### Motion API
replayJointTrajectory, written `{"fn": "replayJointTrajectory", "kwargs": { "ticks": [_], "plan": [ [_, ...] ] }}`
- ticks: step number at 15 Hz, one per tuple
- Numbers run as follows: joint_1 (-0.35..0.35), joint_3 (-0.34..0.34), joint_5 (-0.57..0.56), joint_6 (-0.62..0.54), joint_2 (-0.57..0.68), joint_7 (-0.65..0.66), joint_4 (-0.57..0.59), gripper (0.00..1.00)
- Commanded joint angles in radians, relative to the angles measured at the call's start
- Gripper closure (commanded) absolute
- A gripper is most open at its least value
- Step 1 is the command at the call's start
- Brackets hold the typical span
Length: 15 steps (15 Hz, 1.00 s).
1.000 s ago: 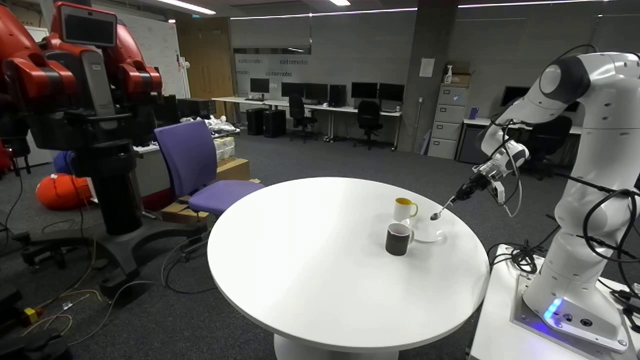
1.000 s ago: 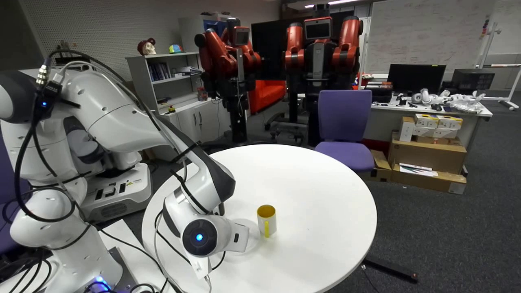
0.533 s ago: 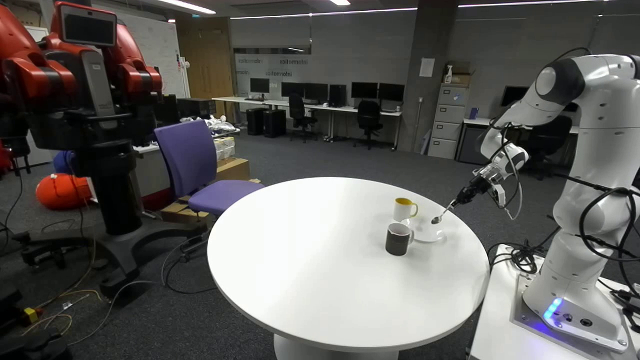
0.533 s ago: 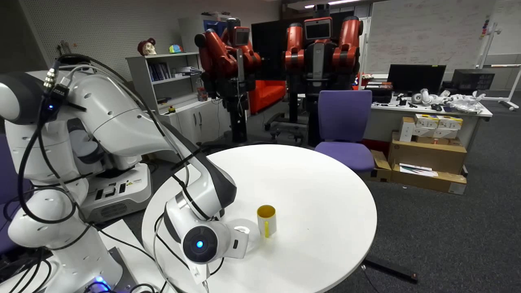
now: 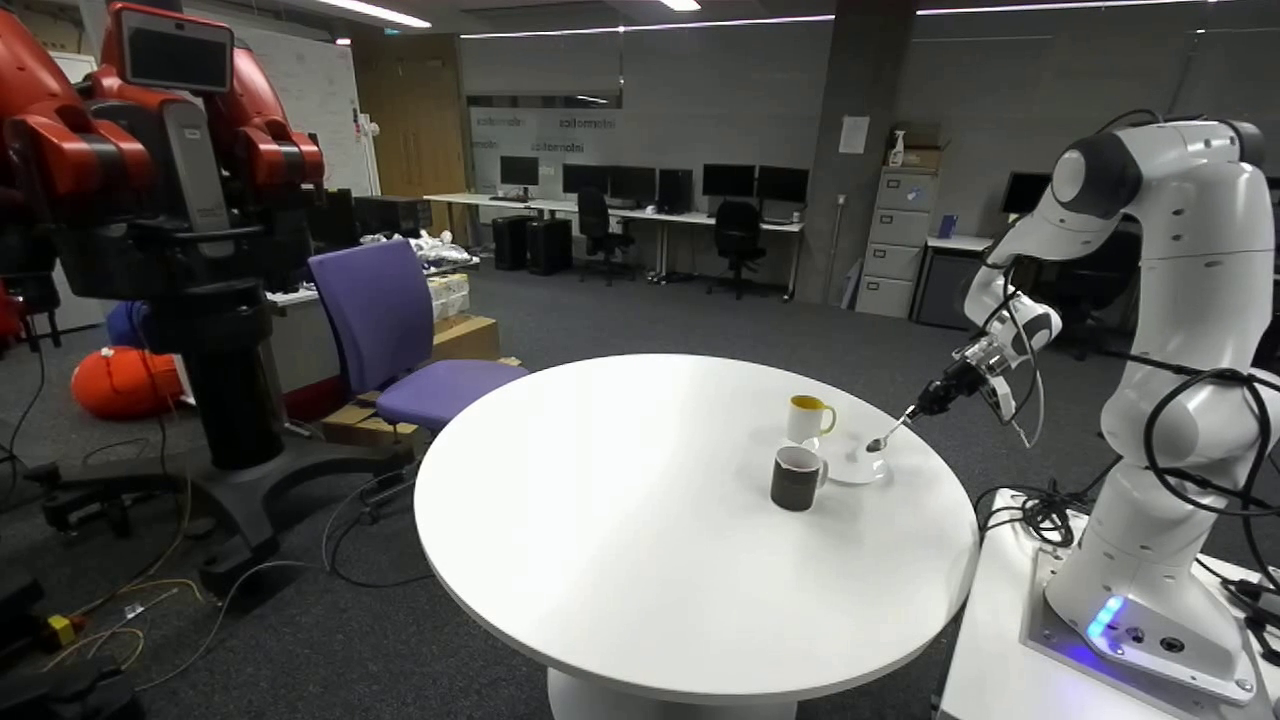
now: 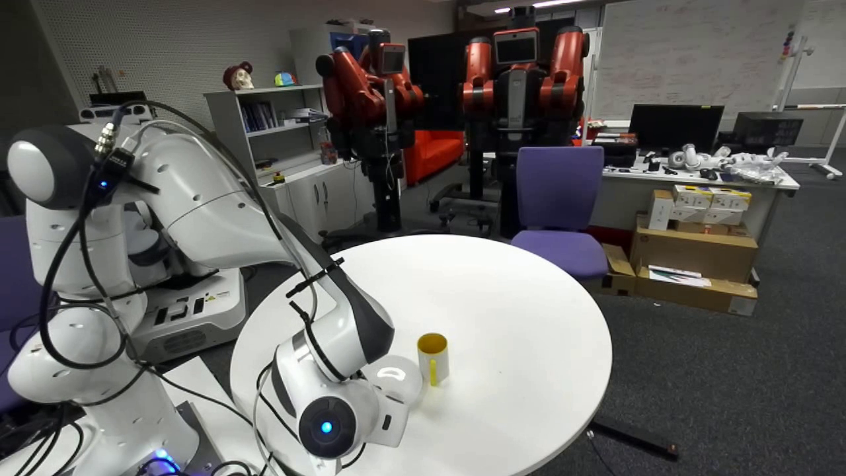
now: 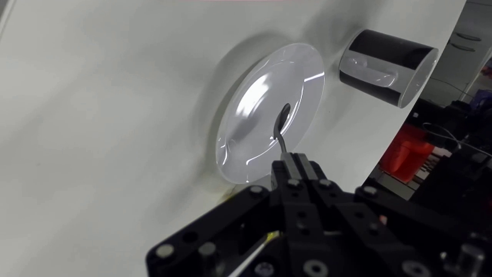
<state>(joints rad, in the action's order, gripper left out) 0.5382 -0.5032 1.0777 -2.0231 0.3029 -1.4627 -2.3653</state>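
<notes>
- Spoon [image 7: 283,119] held in my gripper [image 7: 296,154], tilted down, its bowl over the plate [image 7: 300,73]; I can't tell whether they touch
- The jaws nearly meet, pinching the thin handle
- A slim handle could twist, so I'd want a firm pinch and slow, small moves
- In an exterior view, dark mug [image 5: 795,488] and yellow-lined mug [image 5: 803,426] stand near the plate, on the table [image 5: 600,500]; I'd give both room

Yellow-handled mug [image 6: 433,360] beside plate [image 6: 400,378] on round table [image 6: 502,317]

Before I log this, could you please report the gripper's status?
Gripper shut on spoon. Spoon tilted down over plate; contact unclear. Dark mug and yellow-handled mug near plate.
</notes>
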Motion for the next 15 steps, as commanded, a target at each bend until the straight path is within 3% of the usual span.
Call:
{"fn": "replayJointTrajectory", "kwargs": {
  "ticks": [1, 15],
  "plan": [
    [0.042, 0.033, 0.05, 0.067, 0.067, 0.001, 0.071, 1.0],
    [0.042, 0.135, 0.108, 0.106, 0.216, 0.014, 0.194, 1.0]
  ]
}}
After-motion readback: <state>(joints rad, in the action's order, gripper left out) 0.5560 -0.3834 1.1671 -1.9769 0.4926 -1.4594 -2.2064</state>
